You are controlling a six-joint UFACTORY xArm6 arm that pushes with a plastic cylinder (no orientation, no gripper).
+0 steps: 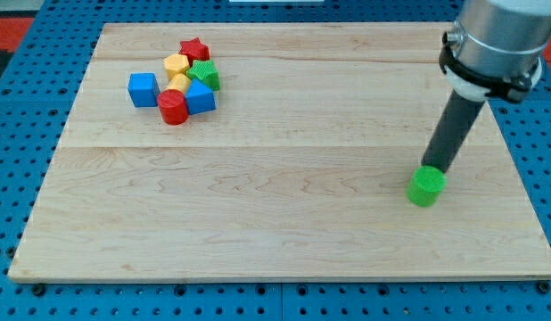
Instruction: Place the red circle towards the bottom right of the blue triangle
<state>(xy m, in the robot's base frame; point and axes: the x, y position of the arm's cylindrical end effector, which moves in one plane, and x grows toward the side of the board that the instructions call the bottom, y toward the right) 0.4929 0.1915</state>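
Observation:
The red circle (173, 106) lies in a cluster at the view's upper left, touching the blue triangle (200, 96) on that block's lower left. My tip (435, 168) is far off at the view's right, touching the top edge of a green circle (426, 187). The rod rises up and to the right from there.
The cluster also holds a blue cube (143, 89), a red star (195, 49), a yellow block (176, 64), another yellow block (179, 82) and a green block (205, 75). The wooden board (284, 223) ends near the view's bottom; blue pegboard surrounds it.

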